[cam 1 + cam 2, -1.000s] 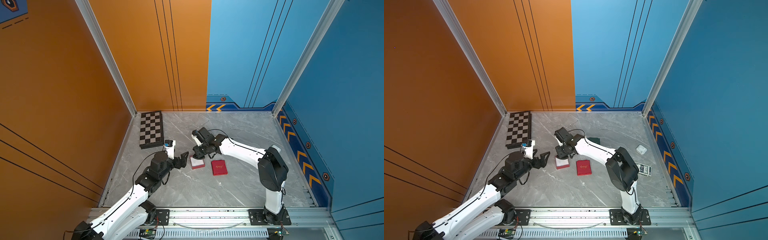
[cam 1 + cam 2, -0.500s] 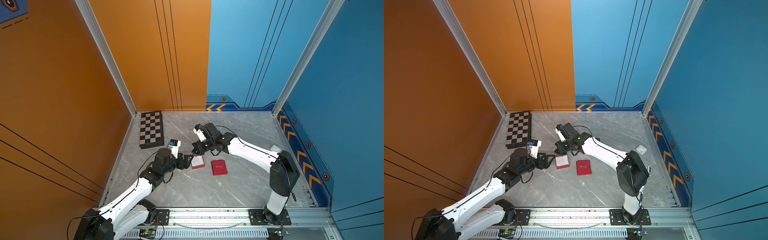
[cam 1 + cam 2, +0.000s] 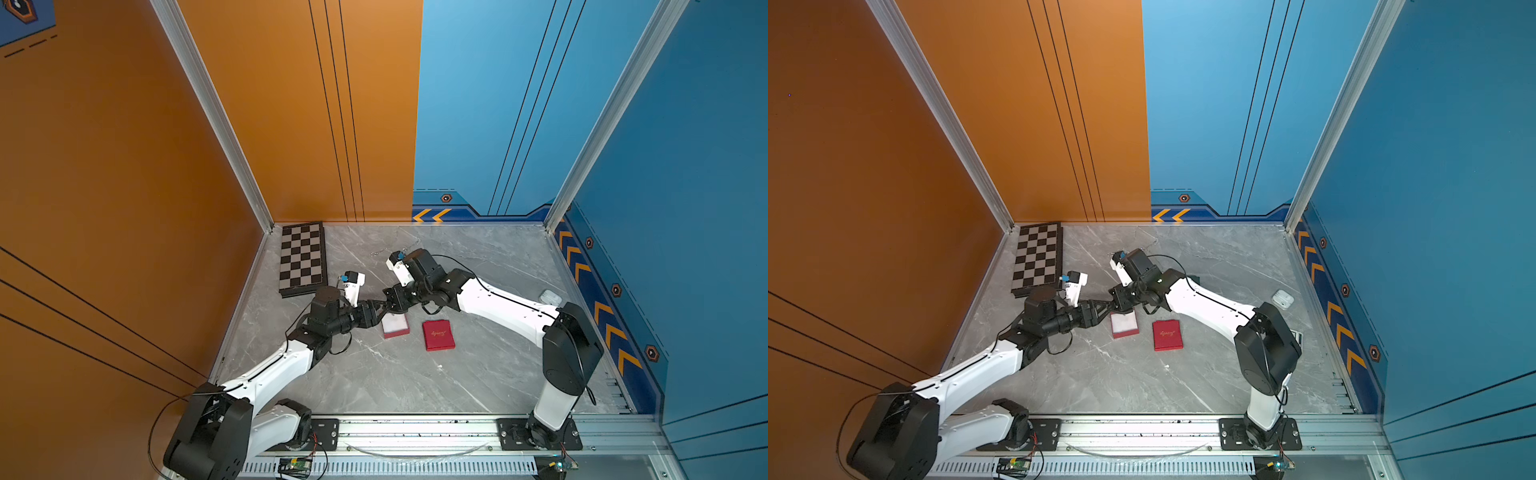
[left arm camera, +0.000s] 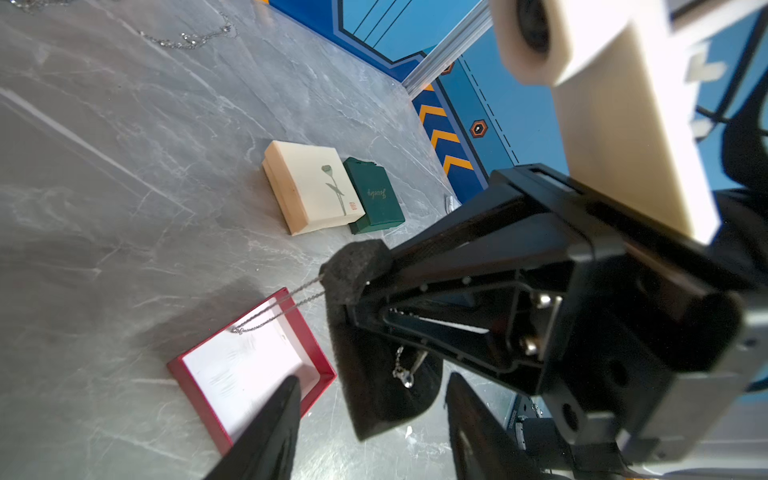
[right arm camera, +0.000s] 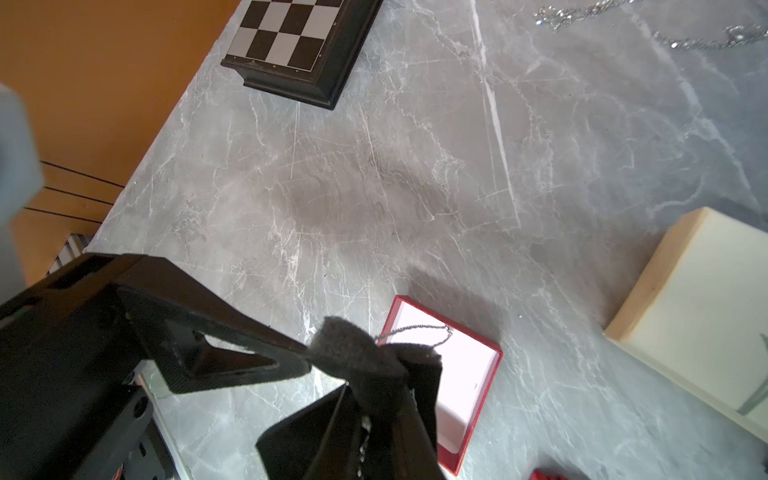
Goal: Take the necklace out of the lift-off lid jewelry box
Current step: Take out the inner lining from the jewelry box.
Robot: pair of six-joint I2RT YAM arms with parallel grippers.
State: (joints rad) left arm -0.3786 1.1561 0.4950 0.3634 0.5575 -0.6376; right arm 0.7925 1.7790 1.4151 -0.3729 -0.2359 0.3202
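In both top views the lid (image 3: 438, 334) (image 3: 1167, 334) is already off and lies flat just beside the box (image 3: 395, 332) (image 3: 1124, 332), on the right arm's side. The right gripper (image 3: 392, 297) (image 3: 1119, 297) and the left gripper (image 3: 376, 309) (image 3: 1100, 309) meet tip to tip above the far edge of the box. A second ago the left gripper stood apart from the box on its own side. It has since reached in to join the right gripper, which has risen a little. Box and lid have not moved.

In the left wrist view the right gripper (image 4: 338, 297) is pinched shut on the necklace (image 4: 274, 313). The chain runs from the pads down to a loop over the white lining of the box (image 4: 316, 345). Whether the loop touches the lining cannot be told. The clasp end dangles behind the pads. The left gripper (image 4: 372, 378) has its jaws apart, holding nothing.

In the right wrist view the necklace (image 5: 415, 330) arcs over the box (image 5: 486, 374).

The opening and the grasp look done. What is left is to lift the chain clear and set it down outside the box.
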